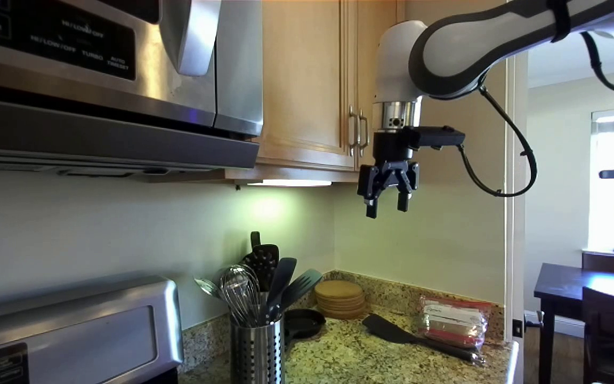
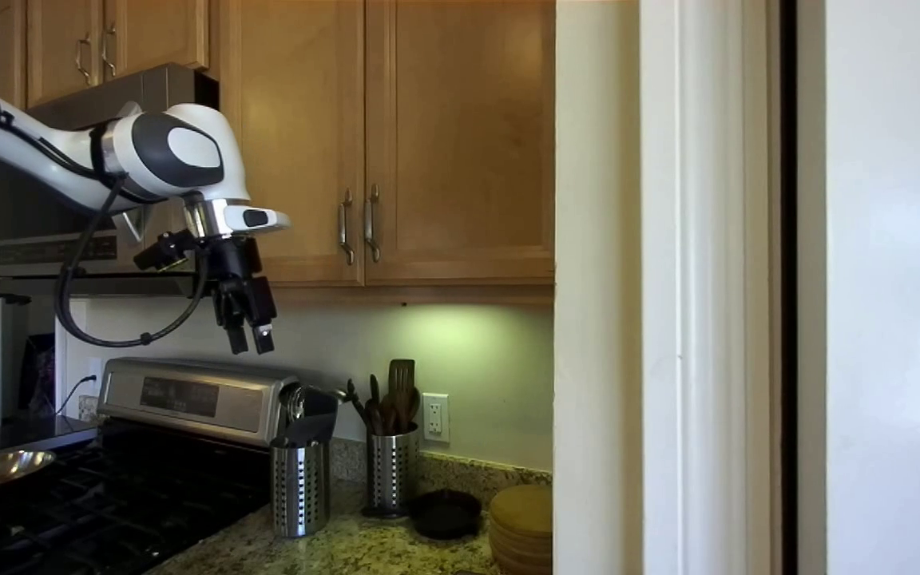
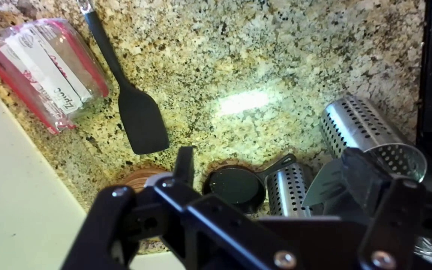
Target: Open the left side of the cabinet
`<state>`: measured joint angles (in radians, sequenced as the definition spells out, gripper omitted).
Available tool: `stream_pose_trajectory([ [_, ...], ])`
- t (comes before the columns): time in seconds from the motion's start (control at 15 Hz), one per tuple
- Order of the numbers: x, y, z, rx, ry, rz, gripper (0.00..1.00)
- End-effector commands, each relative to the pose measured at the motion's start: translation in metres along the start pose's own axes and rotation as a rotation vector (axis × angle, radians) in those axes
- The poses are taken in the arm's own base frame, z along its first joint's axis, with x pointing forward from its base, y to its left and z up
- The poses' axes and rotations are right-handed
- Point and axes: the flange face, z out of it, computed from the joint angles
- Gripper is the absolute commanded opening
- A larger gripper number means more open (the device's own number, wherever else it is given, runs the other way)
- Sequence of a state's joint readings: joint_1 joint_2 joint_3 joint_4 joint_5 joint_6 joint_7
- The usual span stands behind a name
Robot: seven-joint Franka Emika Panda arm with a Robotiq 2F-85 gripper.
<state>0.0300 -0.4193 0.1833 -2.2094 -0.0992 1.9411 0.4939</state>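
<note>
The gripper (image 1: 387,206) points down, jaws apart; the left handle (image 2: 343,228) stands beside the right handle (image 2: 369,223), so a grasp could hook both

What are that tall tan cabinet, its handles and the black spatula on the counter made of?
Tall tan two-door cabinet: probably wood or veneer, satin finished; faint mottling suggests grain.
Slim silver bar handles: likely metal, softly polished, from their greyish highlights.
Long black spatula: perhaps silicone or nylon; its matte surface barely reflects light.

Honey-brown cabinet (image 2: 387,152), speckled counter (image 3: 257,60)
</note>
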Motion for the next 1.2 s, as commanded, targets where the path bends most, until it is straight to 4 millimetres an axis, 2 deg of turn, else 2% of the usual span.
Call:
stream_pose_trajectory([
  [0.0,-0.006,-0.017,-0.01,-0.029,0.038,0.098,1.0],
  [0.13,-0.008,-0.022,-0.009,-0.038,0.038,0.125,1.0],
  [0.27,-0.01,-0.025,-0.007,-0.015,0.026,0.079,1.0],
  [0.67,-0.009,-0.025,-0.006,-0.016,0.024,0.078,1.0],
  [0.73,-0.007,-0.02,-0.007,-0.016,0.042,0.071,1.0],
  [0.87,0.003,0.003,-0.01,0.002,0.058,0.06,1.0],
  [1.13,0.029,0.063,-0.016,0.012,0.11,0.061,1.0],
])
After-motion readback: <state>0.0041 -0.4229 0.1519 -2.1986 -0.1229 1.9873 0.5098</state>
